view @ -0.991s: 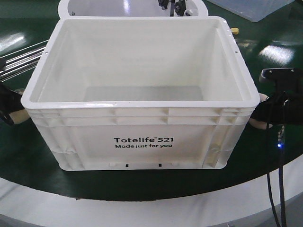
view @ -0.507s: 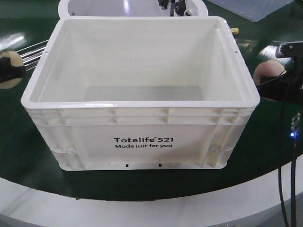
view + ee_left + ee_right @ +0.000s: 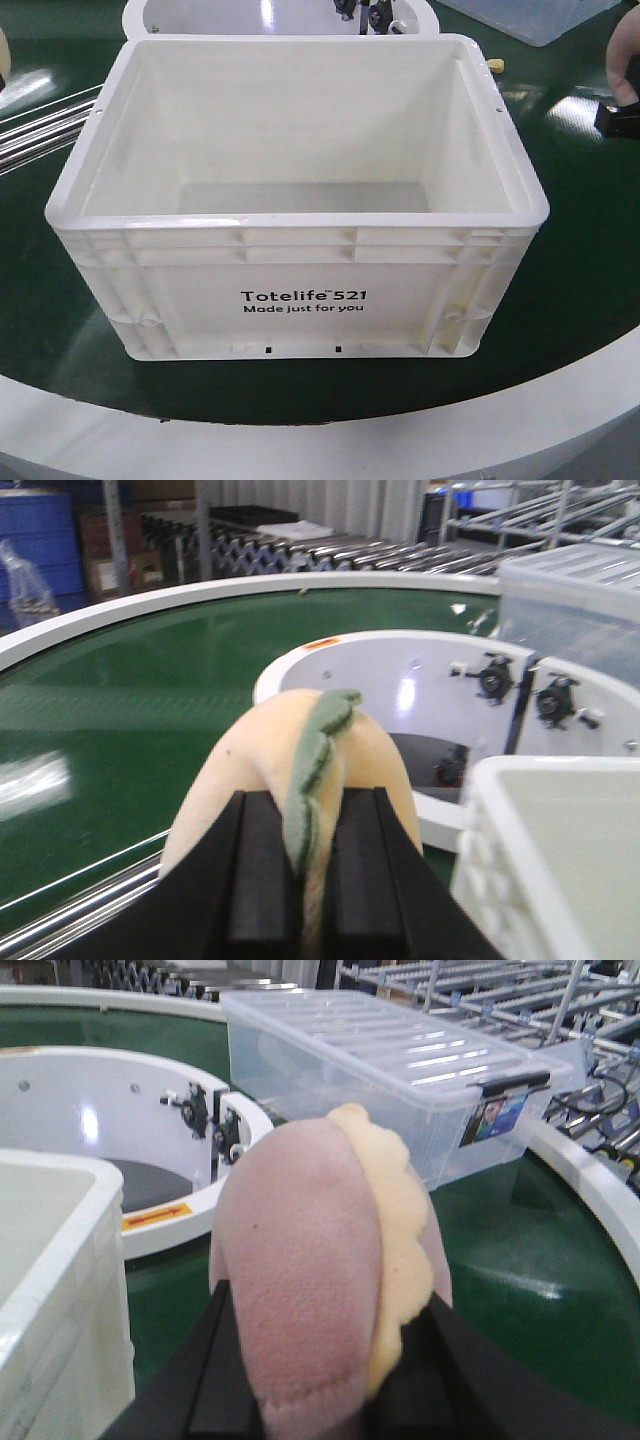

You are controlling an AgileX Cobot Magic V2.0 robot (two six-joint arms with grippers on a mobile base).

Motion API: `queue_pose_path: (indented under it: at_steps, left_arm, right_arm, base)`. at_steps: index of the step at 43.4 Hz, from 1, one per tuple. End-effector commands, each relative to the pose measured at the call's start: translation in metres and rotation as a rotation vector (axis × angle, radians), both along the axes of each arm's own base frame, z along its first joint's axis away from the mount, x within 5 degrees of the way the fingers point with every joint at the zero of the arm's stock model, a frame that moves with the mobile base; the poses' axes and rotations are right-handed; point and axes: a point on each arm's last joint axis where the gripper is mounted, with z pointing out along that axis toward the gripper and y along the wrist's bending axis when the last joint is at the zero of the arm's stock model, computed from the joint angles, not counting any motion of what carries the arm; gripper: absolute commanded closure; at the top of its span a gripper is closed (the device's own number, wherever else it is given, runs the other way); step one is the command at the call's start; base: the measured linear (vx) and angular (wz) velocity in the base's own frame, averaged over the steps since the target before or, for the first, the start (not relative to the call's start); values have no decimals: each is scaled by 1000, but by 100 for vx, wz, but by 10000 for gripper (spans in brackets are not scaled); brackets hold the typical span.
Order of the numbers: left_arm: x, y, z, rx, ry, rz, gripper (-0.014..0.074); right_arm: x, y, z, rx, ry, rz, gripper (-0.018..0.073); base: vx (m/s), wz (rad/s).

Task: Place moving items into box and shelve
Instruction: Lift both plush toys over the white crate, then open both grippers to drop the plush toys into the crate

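Filling wrist views, clamped tan toy (image 3: pixel 250 755), pink toy (image 3: pixel 300 1270) barely enter front.

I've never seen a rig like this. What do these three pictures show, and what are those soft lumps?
This is a two-armed robot. One camera looks from its front at a large white crate, nothing visible inside, on a green conveyor belt. The other two cameras sit on the wrists, looking along each claw. The left gripper pinches a beige plush toy with a green ridge; the right gripper pinches a pink plush toy with a yellow ridge. Both toys are outside the crate. A clear lidded bin stands behind.
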Motion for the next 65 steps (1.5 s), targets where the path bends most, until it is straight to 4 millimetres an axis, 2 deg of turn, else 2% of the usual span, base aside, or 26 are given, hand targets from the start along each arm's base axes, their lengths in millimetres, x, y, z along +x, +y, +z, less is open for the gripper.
queue_pose_path:
  at_steps: [1, 7, 8, 10, 21, 29, 35, 36, 42, 48, 54, 63, 64, 65]
  left_arm:
    - [-6, -13, 25, -26, -155, -60, 603]
    - [-7, -29, 25, -32, -163, -128, 603]
    - [-15, -63, 30, -41, -214, -281, 603]
    - [-17, -69, 31, -33, -228, -311, 603]
    - [-27, -96, 35, -28, -285, -441, 603]
    - [-25, -105, 31, -36, -277, -470, 596]
    - [-21, -107, 26, -32, -259, -471, 547]
    - [-16, -109, 20, -27, -236, -472, 332]
    - [-16, -109, 20, -28, -238, -472, 159]
    - [-16, -109, 20, -27, -237, -471, 25]
    - [-16, -109, 20, -27, -236, -471, -55]
    - [-14, -104, 21, -46, -231, -445, -53]
    - [-15, -79, 24, -47, -177, -341, -13]
    - [-16, -76, 24, -41, -167, -327, -8]
  right_arm:
    - [-7, 4, 26, -9, -151, 14, 567]
    - [-8, 20, 27, -5, -161, 87, 567]
    - [-15, 65, 26, 6, -160, 284, 564]
    - [-18, 73, 27, 4, -163, 324, 564]
    - [-26, 103, 26, 13, -180, 453, 564]
    - [-26, 116, 24, 27, -205, 499, 556]
    - [-26, 120, 24, 30, -213, 513, 506]
    - [-26, 120, 24, 27, -212, 516, 267]
    - [-26, 120, 24, 33, -211, 514, 70]
    - [-26, 120, 24, 35, -210, 513, -66]
    - [-26, 120, 24, 37, -211, 513, -132]
    - [-24, 115, 24, 62, -203, 483, -113]
    - [-13, 86, 26, 95, -206, 340, -62]
    - [-12, 83, 26, 94, -208, 330, -60]
  base:
    - [0, 0]
    - [0, 0]
    - [0, 0]
    - [0, 0]
    - [0, 0]
    - [0, 0]
    - [0, 0]
    - [0, 0]
    - [0, 0]
    - [0, 0]
    - [0, 0]
    - [0, 0]
    - [0, 0]
    - [0, 0]
